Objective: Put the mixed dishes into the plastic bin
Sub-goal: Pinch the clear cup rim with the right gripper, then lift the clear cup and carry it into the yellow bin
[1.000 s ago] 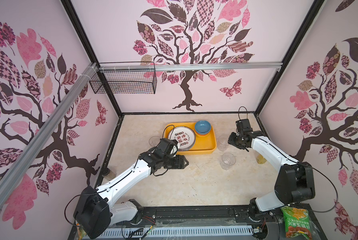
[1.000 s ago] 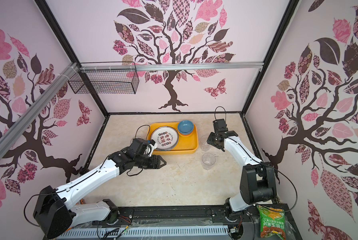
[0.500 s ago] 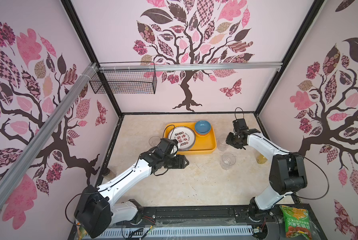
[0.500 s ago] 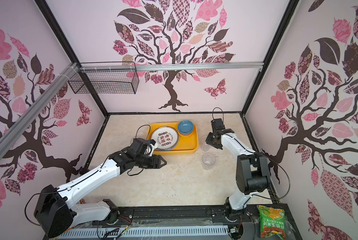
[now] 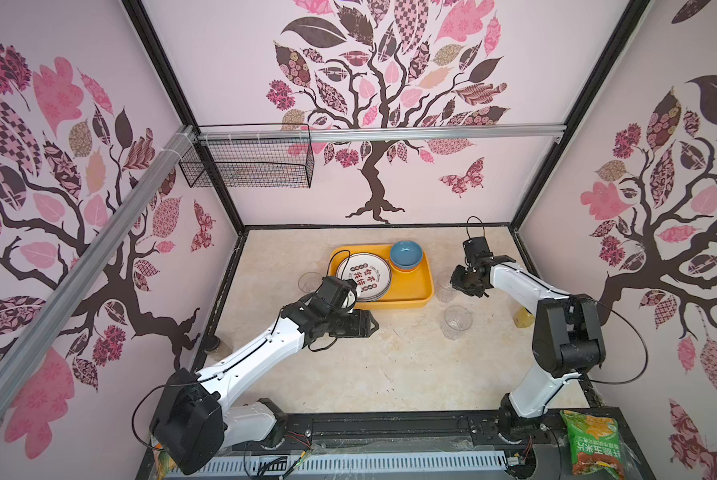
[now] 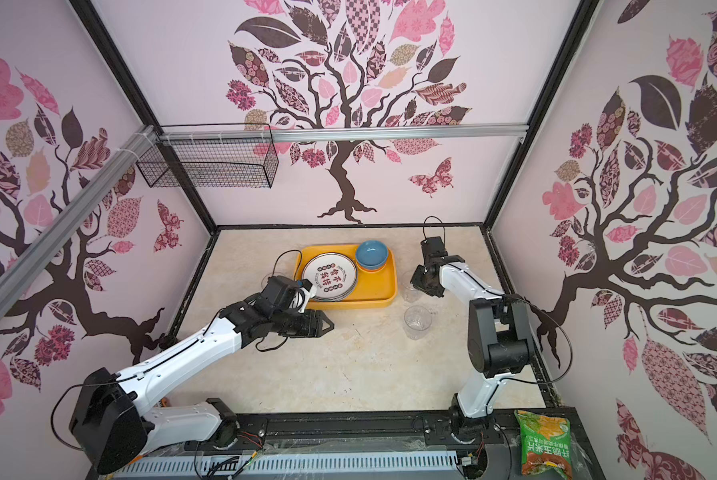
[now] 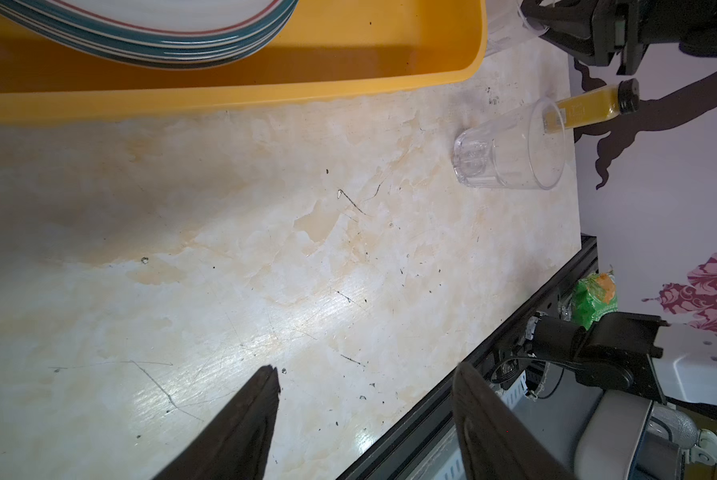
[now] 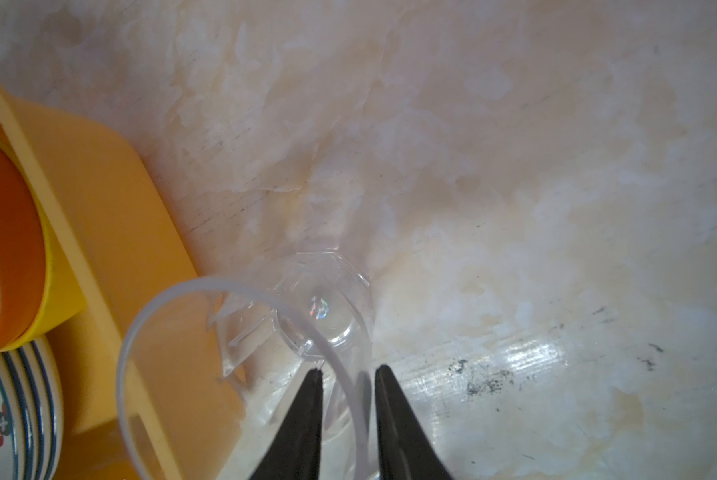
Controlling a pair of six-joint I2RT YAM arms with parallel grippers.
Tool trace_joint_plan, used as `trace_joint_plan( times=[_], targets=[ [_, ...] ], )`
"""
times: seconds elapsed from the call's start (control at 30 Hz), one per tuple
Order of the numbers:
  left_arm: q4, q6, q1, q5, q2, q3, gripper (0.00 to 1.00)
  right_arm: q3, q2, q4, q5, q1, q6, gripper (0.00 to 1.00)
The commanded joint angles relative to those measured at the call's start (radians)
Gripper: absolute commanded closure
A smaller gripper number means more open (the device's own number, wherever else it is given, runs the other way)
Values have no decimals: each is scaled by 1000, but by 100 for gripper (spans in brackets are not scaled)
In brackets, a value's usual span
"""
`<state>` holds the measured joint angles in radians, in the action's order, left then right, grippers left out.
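Tumbler (image 8: 323,316) seemed light, thin and slippery, best pinched at the rim that narrow right fingers (image 8: 305,415) straddled; left fingers (image 7: 244,424) gaped, empty.

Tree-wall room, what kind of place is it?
Probably a robot practice booth, not a kitchen: a left arm and right arm mounted at a tabletop, tree-patterned wall panels, plates in a yellow bin.

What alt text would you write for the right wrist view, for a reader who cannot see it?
The right hand straddles the rim of a clear tumbler with its two dark fingers; the tumbler stands on the marbled table. Beside it is a corner of the yellow bin, holding an orange bowl and striped plates.
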<state>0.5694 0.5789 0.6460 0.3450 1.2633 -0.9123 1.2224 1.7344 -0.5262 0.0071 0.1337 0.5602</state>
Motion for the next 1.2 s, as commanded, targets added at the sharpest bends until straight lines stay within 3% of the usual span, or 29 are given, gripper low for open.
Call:
trace_joint_plan(
  times=[0.0,0.3,0.6,1.17],
  targets=[
    [-16,-1,3,0,5,-6,30,33,30,-9,13,-7,4,78],
    [-14,1,3,-5,-1,-4,30,46,34,-24,19,-9,-8,89],
    [-12,2,3,-8,-14,-5,31,90,19,-76,43,-9,-19,93],
    [-19,25,-38,-41,-70,28,31,203,-77,-201,8,-9,-48,93]
  ],
)
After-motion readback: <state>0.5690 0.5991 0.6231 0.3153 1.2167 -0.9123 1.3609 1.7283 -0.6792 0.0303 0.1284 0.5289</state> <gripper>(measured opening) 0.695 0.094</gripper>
